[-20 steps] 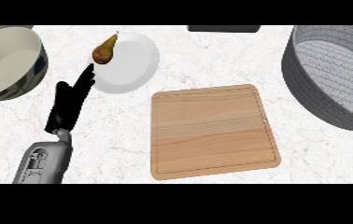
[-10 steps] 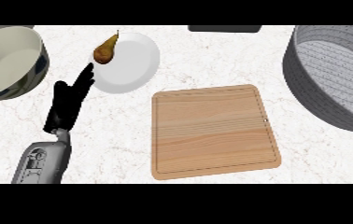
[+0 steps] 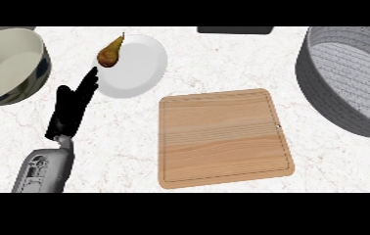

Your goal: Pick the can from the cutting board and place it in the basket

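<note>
- Head view: my left hand [image 3: 71,109] lay flat on the counter [image 3: 217,67] with its fingers straight, holding nothing, the tips just beside the plate [image 3: 137,65] carrying a pear [image 3: 109,54].
- The board [image 3: 224,136] was bare; I saw no can anywhere.
- The basket [image 3: 336,77] waited at the right edge, ready to receive it.
- My right hand did not show.

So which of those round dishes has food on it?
The white plate, by the left hand's fingertips: a brown pear sits on its rim. The bowl and grey basket show none.
</note>
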You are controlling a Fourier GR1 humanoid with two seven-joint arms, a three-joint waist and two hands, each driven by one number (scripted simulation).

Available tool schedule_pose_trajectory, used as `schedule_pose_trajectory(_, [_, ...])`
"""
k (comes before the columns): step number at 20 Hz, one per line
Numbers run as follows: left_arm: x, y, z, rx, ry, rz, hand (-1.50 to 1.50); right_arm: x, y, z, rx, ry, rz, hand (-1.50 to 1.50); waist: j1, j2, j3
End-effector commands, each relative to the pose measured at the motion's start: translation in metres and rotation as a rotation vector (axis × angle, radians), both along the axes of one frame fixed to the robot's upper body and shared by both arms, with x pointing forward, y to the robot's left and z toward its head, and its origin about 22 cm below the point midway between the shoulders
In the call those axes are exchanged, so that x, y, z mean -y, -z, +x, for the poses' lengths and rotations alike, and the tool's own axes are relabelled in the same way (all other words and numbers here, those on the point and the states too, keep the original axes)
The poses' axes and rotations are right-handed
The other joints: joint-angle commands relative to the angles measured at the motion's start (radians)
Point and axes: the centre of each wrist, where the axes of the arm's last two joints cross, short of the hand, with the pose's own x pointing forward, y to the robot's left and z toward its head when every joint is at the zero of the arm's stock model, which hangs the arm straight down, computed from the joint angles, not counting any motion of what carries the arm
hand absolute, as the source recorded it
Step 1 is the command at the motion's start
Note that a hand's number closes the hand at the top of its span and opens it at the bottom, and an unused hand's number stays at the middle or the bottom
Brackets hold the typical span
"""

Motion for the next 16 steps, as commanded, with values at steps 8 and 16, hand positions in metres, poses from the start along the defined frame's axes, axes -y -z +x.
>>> schedule_pose_trajectory(8, [0.001, 0.000, -0.014, 0.002, 0.009, -0.008, 0.00, 0.010, 0.049, 0.022, -0.152, 0.028, 0.260, -1.50, 0.009, -0.001, 0.000])
schedule_pose_trajectory(16, [-0.009, -0.011, 0.007, 0.019, -0.011, 0.008, 0.00, 0.031, 0.067, 0.012, 0.062, 0.042, 0.482, -1.50, 0.001, 0.003, 0.001])
